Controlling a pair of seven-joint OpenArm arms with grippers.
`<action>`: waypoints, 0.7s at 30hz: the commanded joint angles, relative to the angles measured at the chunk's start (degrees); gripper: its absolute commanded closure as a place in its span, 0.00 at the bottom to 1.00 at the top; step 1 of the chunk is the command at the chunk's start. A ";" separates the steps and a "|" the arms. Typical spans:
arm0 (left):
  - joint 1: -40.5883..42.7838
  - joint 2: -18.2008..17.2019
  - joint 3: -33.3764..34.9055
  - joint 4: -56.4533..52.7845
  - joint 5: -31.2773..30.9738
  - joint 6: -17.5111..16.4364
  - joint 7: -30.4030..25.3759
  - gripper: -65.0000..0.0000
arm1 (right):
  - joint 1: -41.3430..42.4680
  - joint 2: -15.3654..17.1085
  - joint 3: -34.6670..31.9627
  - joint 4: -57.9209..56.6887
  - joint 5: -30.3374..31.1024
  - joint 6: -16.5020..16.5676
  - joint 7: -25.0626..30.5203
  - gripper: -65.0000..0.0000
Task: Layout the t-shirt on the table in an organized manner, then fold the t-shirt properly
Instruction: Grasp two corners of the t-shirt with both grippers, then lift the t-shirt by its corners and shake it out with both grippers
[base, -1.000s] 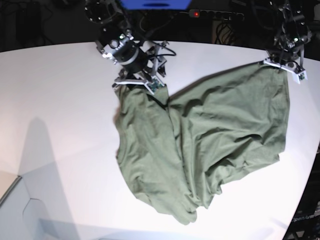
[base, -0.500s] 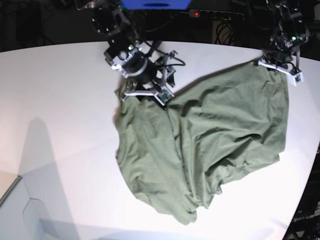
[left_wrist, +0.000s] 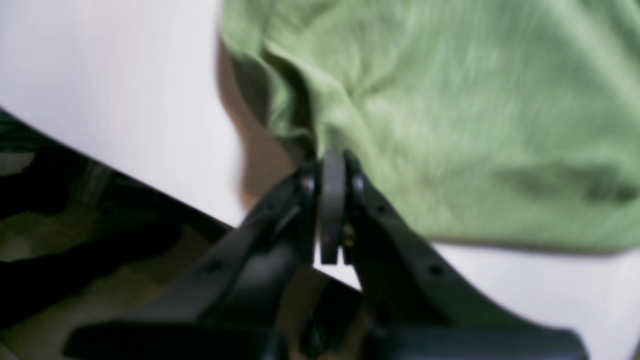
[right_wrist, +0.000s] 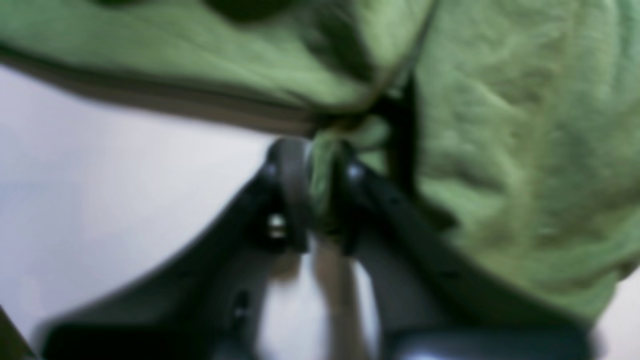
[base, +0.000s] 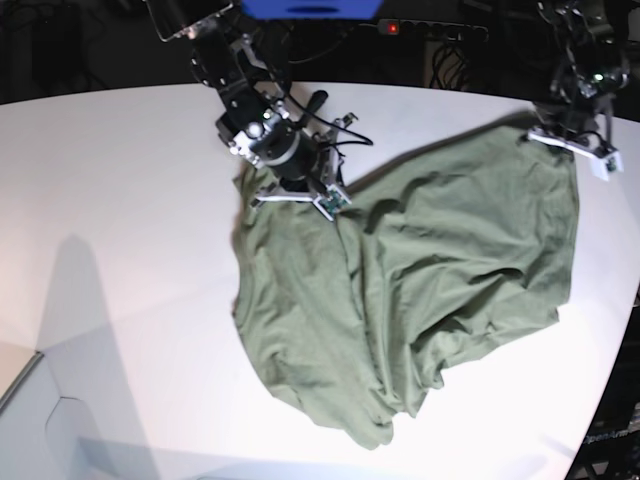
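While the soft, wrinkled olive-green cotton t-shirt (base: 420, 290) lies crumpled across the right half of the large white matte table (base: 120, 200), reaching toward its near edge, two of its far corners are being pinched; the right gripper (right_wrist: 312, 165) is seen closing on a wad of green cloth between its jaws, and the left gripper (left_wrist: 332, 170) is seen with jaws pressed together on the thin edge of the fabric, close to the table's far right edge. The layout step is judged to be only begun; the shirt is bunched into heavy folds and no sleeve or neck can be made out. A slip is judged the main risk: the left hold appears to take only a sliver of hem, so a hard pull or lift could free it; the right hold may have gathered more than one layer, in which case the cloth would be dragged as a lump rather than spread. Since the left corner is held so near the table's edge, cloth could be pulled off the surface. Beyond the far edge, dark cables and a blue box (base: 310, 8) are seen; nothing else lies on the table.
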 joint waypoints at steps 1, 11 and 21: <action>-1.13 -0.79 -1.16 1.54 -0.03 0.19 -0.70 1.00 | 0.08 0.23 0.24 0.15 -0.69 -0.18 -2.45 1.00; -7.28 -1.06 -6.96 6.38 -0.03 0.19 -0.61 1.00 | -1.15 3.40 4.29 16.50 -0.69 -0.18 -2.71 1.00; -23.90 -4.31 -6.96 6.38 -0.03 0.19 -0.61 1.00 | 6.14 6.65 10.62 28.90 -0.78 -0.18 -2.71 1.00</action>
